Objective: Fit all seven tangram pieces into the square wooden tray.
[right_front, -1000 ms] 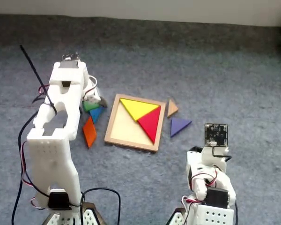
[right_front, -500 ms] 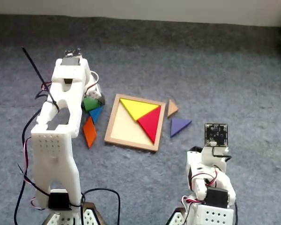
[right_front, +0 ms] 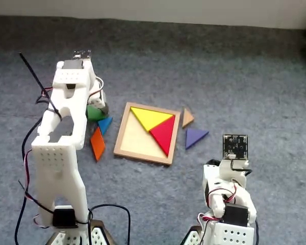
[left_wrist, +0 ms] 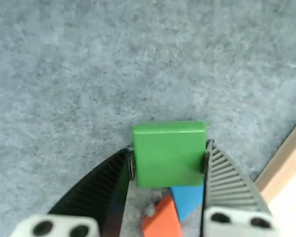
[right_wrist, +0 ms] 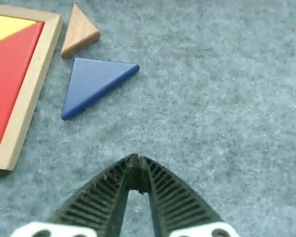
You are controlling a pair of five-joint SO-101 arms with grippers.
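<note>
The yellow triangle (right_front: 149, 117) and red triangle (right_front: 164, 133) sit in the wooden tray (right_front: 134, 141); five lie outside. The left tool (left_wrist: 168, 153) grips the green square (left_wrist: 168, 143); the right tool (right_wrist: 135, 173) is closed.

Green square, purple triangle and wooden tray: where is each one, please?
green square (left_wrist: 168, 154), left wrist view, middle of its top face.
purple triangle (right_front: 194, 137), high view, centre of its flat face.
wooden tray (right_front: 135, 139), high view, bare floor beside the placed pieces.

White plastic left arm (right_front: 58, 163) and right arm (right_front: 214, 184), black servos (right_front: 65, 218), loose black cables (right_front: 33, 75), right claw (right_wrist: 136, 168) ribbed black.
</note>
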